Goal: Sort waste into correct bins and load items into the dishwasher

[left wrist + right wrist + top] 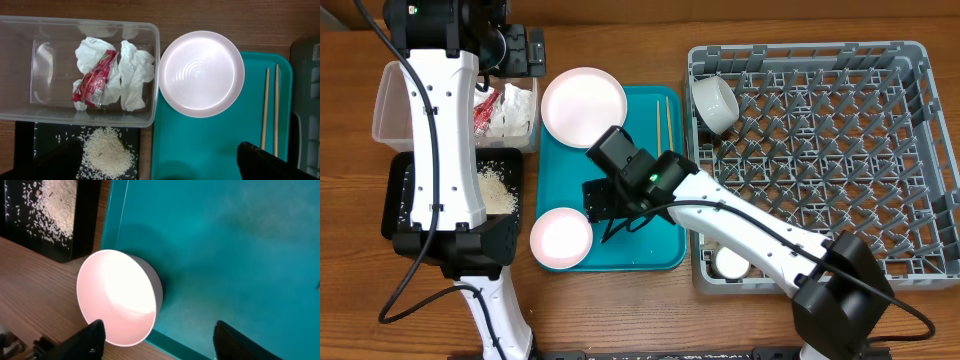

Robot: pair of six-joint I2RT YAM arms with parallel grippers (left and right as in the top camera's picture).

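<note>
The clear tub [390, 105] holds the red-and-white wrapper [95, 80] and crumpled white paper [135, 70]. The black tray [400, 200] below it holds a heap of rice [105, 152]. A pinkish-white plate [583, 106] and two chopsticks [663, 122] lie on the teal tray [645, 150]. A pinkish-white bowl [561, 238] stands at the tray's front left corner. My right gripper [605, 205] is open just above the tray beside that bowl [117, 297]; in the right wrist view [167, 342] its left finger is near the bowl's rim. My left gripper [160, 167] is open and empty, high over the tub and plate.
The grey dish rack [920, 150] at the right holds a white bowl [715, 103] at its back left and a small white cup [730, 262] at its front left. The left arm [445, 130] covers part of both bins. Wooden table [620, 310] lies all round.
</note>
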